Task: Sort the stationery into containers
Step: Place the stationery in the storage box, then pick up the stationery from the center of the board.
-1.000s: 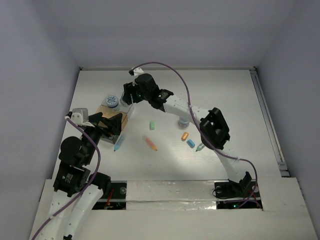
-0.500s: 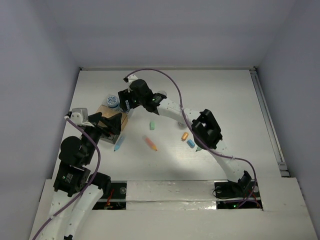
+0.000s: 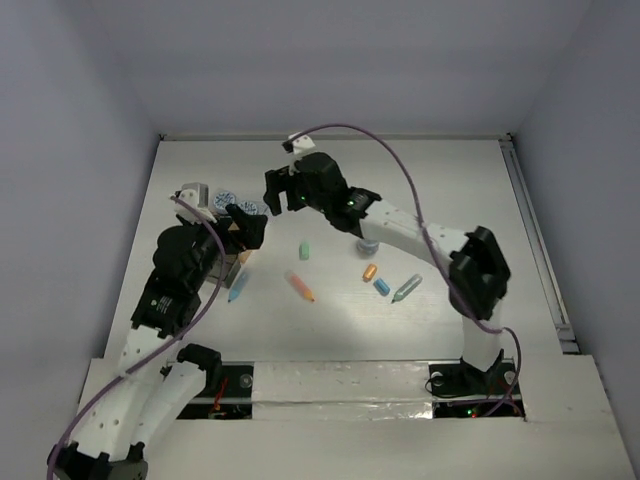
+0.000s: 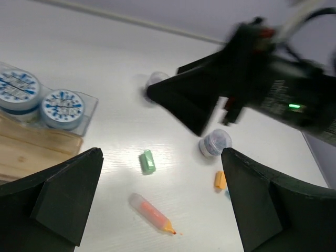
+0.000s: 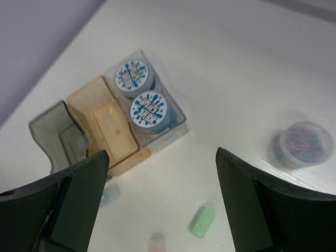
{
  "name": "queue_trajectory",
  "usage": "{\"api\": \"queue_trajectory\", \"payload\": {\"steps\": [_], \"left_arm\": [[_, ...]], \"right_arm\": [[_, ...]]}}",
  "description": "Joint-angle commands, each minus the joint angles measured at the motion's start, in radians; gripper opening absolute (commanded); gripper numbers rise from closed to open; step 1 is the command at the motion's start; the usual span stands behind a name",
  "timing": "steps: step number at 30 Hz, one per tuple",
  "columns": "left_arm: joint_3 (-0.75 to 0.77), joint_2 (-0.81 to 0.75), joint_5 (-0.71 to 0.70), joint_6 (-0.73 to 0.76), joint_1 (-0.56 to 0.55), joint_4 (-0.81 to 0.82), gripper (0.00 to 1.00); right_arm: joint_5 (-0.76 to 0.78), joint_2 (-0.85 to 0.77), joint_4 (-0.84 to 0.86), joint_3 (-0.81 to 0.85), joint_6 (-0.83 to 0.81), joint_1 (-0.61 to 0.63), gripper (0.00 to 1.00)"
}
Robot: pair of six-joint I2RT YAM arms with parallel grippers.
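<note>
Two round blue-patterned tubs (image 5: 151, 110) sit in a clear box (image 5: 176, 123), with a tan see-through box (image 5: 107, 131) beside it. Both boxes also show in the top view (image 3: 232, 205). A third tub (image 4: 215, 143) stands on the table, and also shows in the right wrist view (image 5: 303, 143). On the table lie a green piece (image 3: 305, 249), an orange stick (image 3: 299, 286), a blue stick (image 3: 236, 290), an orange piece (image 3: 369, 271), a blue piece (image 3: 381, 286) and a teal stick (image 3: 406, 289). My left gripper (image 3: 245, 225) is open and empty, high above the table near the boxes. My right gripper (image 3: 282, 190) is open and empty, above the table just right of the clear box.
The left wrist view shows the right gripper's black body (image 4: 210, 100) close ahead, with a small round translucent tub (image 4: 156, 79) behind it. The boxes stand near the table's left side. White walls close in the table at the back and sides.
The left arm has moved a little to the right. The right gripper has drawn back to the right from above the boxes, and its elbow has swung right.
</note>
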Motion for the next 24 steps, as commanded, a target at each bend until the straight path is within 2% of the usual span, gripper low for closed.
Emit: {"api": "queue_trajectory", "payload": {"steps": [1, 4, 6, 9, 11, 13, 17, 24], "left_arm": [[0.009, 0.084, 0.089, -0.112, -0.029, 0.169, 0.94], [-0.028, 0.190, -0.005, -0.173, -0.144, 0.293, 0.93], [-0.006, 0.324, -0.087, -0.169, -0.220, 0.323, 0.93], [0.093, 0.538, -0.202, -0.127, -0.265, 0.363, 0.94], [0.202, 0.697, -0.235, -0.083, -0.287, 0.361, 0.94], [0.279, 0.800, -0.281, -0.054, -0.287, 0.338, 0.95], [0.529, 1.092, -0.341, 0.028, -0.296, 0.248, 0.95], [0.828, 1.403, -0.405, 0.147, -0.296, 0.119, 0.96]], "right_arm": [[0.161, -0.205, 0.144, -0.246, 0.039, -0.047, 0.88], [0.296, -0.351, 0.093, -0.438, 0.065, -0.114, 0.87], [0.301, -0.453, 0.013, -0.515, 0.112, -0.186, 0.87], [0.289, -0.612, 0.008, -0.708, 0.171, -0.202, 0.87], [0.294, -0.674, 0.003, -0.808, 0.184, -0.202, 0.89], [0.297, -0.748, -0.024, -0.848, 0.192, -0.211, 0.90], [0.272, -0.857, -0.029, -0.934, 0.195, -0.211, 0.91], [0.220, -0.963, 0.046, -1.045, 0.160, -0.211, 0.91]]}}
